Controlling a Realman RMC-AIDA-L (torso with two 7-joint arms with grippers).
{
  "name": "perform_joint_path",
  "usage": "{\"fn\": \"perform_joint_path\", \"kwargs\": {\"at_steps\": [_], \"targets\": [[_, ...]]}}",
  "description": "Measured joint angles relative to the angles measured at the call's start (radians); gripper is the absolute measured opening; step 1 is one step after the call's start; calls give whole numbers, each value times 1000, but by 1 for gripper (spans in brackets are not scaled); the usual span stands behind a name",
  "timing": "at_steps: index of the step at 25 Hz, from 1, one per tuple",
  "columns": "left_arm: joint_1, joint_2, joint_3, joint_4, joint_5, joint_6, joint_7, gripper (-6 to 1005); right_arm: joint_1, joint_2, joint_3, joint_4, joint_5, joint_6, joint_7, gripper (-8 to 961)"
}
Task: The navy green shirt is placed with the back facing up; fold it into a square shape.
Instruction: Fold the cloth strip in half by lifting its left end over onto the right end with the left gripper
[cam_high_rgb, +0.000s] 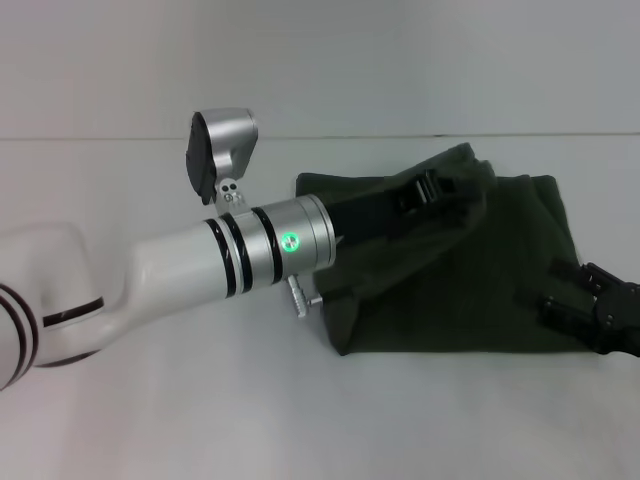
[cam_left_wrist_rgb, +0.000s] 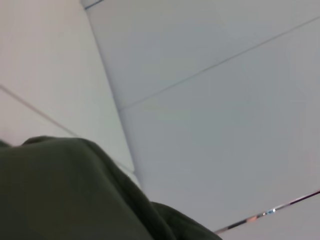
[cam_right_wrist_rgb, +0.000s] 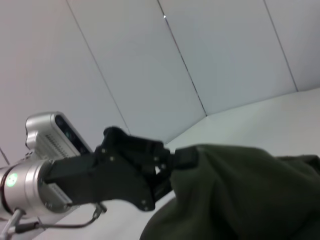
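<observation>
The navy green shirt (cam_high_rgb: 470, 280) lies on the white table, partly folded, its plain dark olive side showing. My left gripper (cam_high_rgb: 428, 190) reaches across from the left and is shut on a raised fold of the shirt near its far edge. The right wrist view shows this from the side: the black left gripper (cam_right_wrist_rgb: 167, 167) pinches the shirt (cam_right_wrist_rgb: 240, 200), which hangs bunched from it. A mound of shirt fabric (cam_left_wrist_rgb: 65, 200) shows in the left wrist view. My right gripper (cam_high_rgb: 590, 305) sits low at the shirt's right edge, near the front corner.
The white table (cam_high_rgb: 200, 420) extends to the left of and in front of the shirt. A white wall (cam_high_rgb: 400, 60) rises behind the table's far edge. My left forearm (cam_high_rgb: 200, 265) crosses above the table's left half.
</observation>
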Motion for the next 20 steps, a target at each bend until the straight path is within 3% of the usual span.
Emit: {"fn": "perform_joint_path", "kwargs": {"at_steps": [6, 9, 20], "targets": [[-26, 0, 6, 8, -16, 8, 0, 23, 12, 0, -27, 7, 0, 6, 0, 944], [-29, 0, 19, -3, -16, 11, 2, 25, 40, 0, -90, 18, 1, 30, 0, 944], [3, 0, 23, -34, -14, 40, 22, 33, 95, 3, -141, 61, 2, 78, -7, 944]]}}
